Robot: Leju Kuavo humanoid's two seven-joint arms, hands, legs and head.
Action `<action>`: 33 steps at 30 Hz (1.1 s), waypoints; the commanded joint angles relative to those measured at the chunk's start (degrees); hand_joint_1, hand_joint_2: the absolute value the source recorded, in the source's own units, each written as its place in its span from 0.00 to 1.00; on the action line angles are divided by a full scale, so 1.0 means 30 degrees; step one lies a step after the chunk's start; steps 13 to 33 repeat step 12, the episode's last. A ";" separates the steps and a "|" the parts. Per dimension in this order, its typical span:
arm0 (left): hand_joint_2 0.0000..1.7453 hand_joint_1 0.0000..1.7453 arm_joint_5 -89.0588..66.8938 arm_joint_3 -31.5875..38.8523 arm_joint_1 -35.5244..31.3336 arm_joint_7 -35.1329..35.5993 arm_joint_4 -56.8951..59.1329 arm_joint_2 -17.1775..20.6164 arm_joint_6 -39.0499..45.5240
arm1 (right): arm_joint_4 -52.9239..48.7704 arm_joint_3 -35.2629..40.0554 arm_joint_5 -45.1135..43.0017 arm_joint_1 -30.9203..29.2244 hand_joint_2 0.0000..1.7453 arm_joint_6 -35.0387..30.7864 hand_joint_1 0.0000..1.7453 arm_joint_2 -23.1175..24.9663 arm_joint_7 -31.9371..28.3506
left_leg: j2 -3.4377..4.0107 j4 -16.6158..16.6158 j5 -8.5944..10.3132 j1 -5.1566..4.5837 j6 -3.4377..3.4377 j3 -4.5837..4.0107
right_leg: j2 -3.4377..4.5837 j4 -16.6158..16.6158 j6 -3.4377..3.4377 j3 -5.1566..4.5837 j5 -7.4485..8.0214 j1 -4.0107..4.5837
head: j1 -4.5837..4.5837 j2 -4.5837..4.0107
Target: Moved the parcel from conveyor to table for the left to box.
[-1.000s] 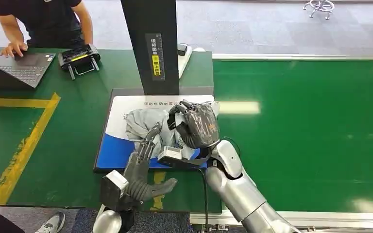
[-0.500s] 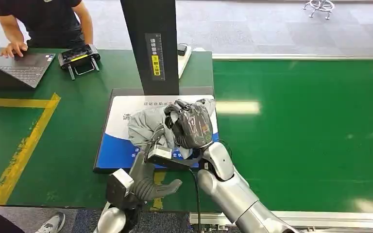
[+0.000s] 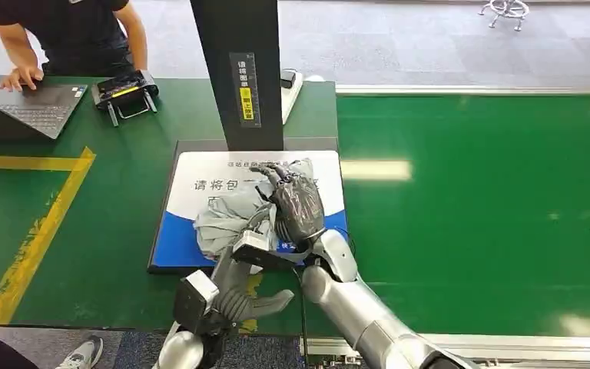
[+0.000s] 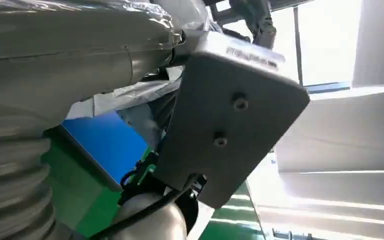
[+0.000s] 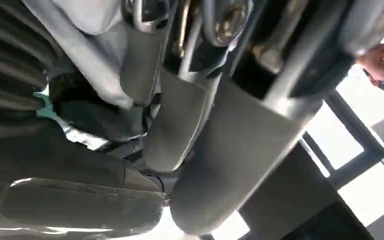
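On the green table [image 3: 115, 200], the right hand [image 3: 296, 201] grips the grey parcel [image 3: 227, 215], hiding part of the left hand.

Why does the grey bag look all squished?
The grey parcel lies crumpled on the white-and-blue mat, with both robot hands on it, right and left. It's a soft bag; nothing looks torn or spilled.

The green table [image 3: 84, 207] carries a laptop [image 3: 27, 108] and a black device [image 3: 125, 92] along its far edge, a yellow floor-tape line [image 3: 38, 231] toward its left side, and a white-and-blue mat [image 3: 200, 192] near its right edge; the grey parcel [image 3: 227, 215] seems to rest there.
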 commanded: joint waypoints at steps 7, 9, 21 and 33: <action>1.00 0.00 -0.0295 -0.0975 -0.0084 0.0007 -0.0305 0.1150 0.0566 | -0.0584 -0.3256 -0.1134 0.0158 1.00 -0.0648 0.00 0.0581 -0.1315 | 0.0011 -0.0009 0.0012 0.0005 0.0002 0.0002 | -0.0001 -0.0010 -0.0050 0.0000 0.0014 0.0012 | -0.0007 0.0000; 1.00 0.00 -0.0267 -0.0983 -0.0033 0.0007 -0.0367 0.1192 0.0662 | -0.0779 -0.4054 -0.0796 0.0327 1.00 -0.0648 0.00 0.0808 -0.1602 | 0.0015 -0.0017 0.0014 0.0006 0.0001 0.0013 | 0.0001 -0.0015 -0.0059 0.0009 0.0016 0.0014 | 0.0000 0.0000; 1.00 0.00 -0.0238 -0.0987 0.0008 0.0007 -0.0424 0.1207 0.0800 | -0.0859 -0.5499 -0.0981 0.0490 1.00 -0.0648 0.00 0.1236 -0.2557 | 0.0018 -0.0048 0.0030 0.0011 0.0004 0.0037 | -0.0001 -0.0044 -0.0087 0.0030 0.0033 0.0025 | 0.0000 0.0000; 1.00 0.00 -0.0238 -0.0987 0.0008 0.0007 -0.0424 0.1207 0.0800 | -0.0859 -0.5499 -0.0981 0.0490 1.00 -0.0648 0.00 0.1236 -0.2557 | 0.0018 -0.0048 0.0030 0.0011 0.0004 0.0037 | -0.0001 -0.0044 -0.0087 0.0030 0.0033 0.0025 | 0.0000 0.0000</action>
